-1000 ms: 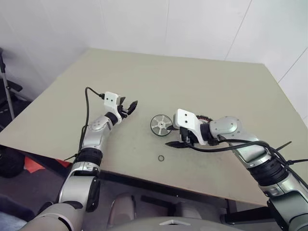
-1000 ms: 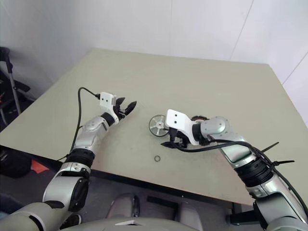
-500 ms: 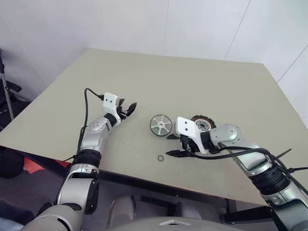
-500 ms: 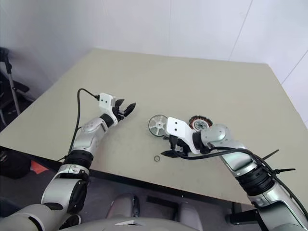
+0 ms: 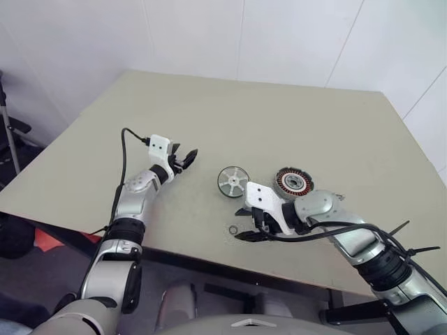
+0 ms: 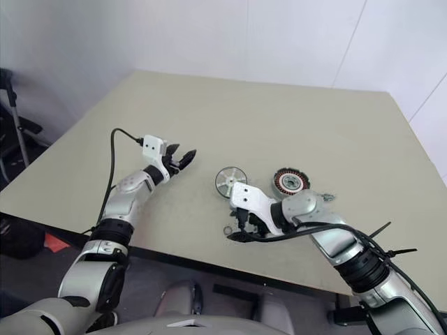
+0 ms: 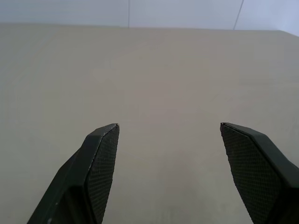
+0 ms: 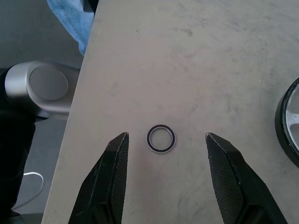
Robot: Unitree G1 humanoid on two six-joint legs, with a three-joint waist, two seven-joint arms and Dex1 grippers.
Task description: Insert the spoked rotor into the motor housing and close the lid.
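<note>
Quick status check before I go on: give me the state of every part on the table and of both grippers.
Spoked rotor: flat on the table, not inserted, apart from the housing.
Motor housing: flat on the table, windings exposed, no rotor in it.
Small ring: loose on the table near its front edge, between the right gripper's fingers, untouched.
Left gripper: open, empty.
Right gripper: open, empty, straddling the ring.

A small dark ring (image 8: 161, 138) lay flat on the table (image 8: 224, 56) between the spread fingers (image 8: 111, 173) of the right gripper (image 8: 164, 140), untouched, with the rotor (image 8: 290, 123) at the frame's edge.
</note>
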